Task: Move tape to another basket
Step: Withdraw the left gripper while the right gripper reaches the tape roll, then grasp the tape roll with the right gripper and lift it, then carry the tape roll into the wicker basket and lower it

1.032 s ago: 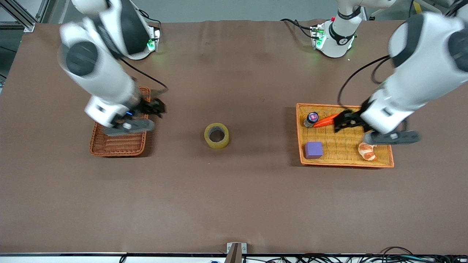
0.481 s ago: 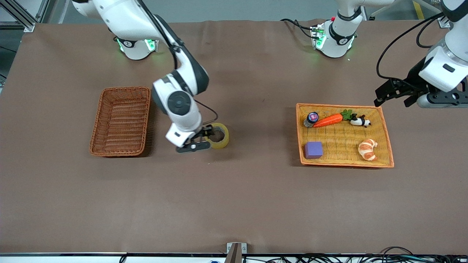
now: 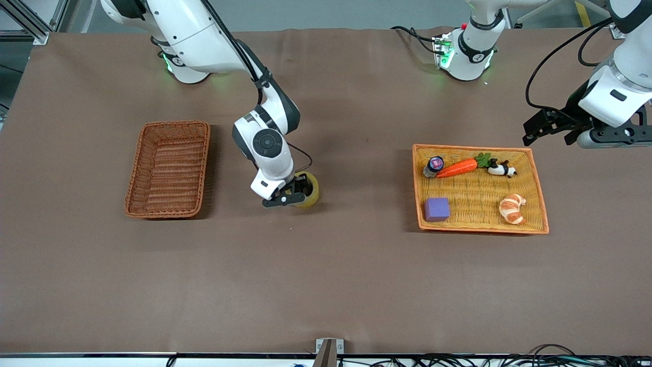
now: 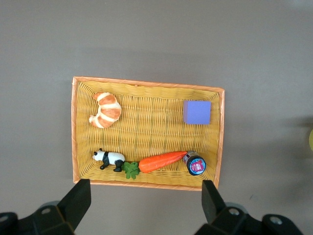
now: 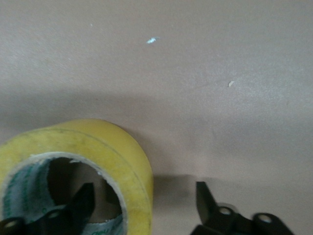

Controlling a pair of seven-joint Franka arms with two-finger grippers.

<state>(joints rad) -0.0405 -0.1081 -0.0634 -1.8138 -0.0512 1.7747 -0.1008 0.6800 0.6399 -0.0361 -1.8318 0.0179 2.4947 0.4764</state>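
While the left end effector (image 3: 549, 133) waits spread apart above the counter (image 3: 326, 285) beside the yellow tray (image 3: 542, 211), the right end effector (image 3: 298, 192) straddles the tape's (image 3: 311, 189) wall mid-counter, fingers apart, one inside the hole.

- I can read no text, brand or number anywhere.
- The small bottle's (image 3: 434, 165) cap carries a pink label, its print too small for me to make out.
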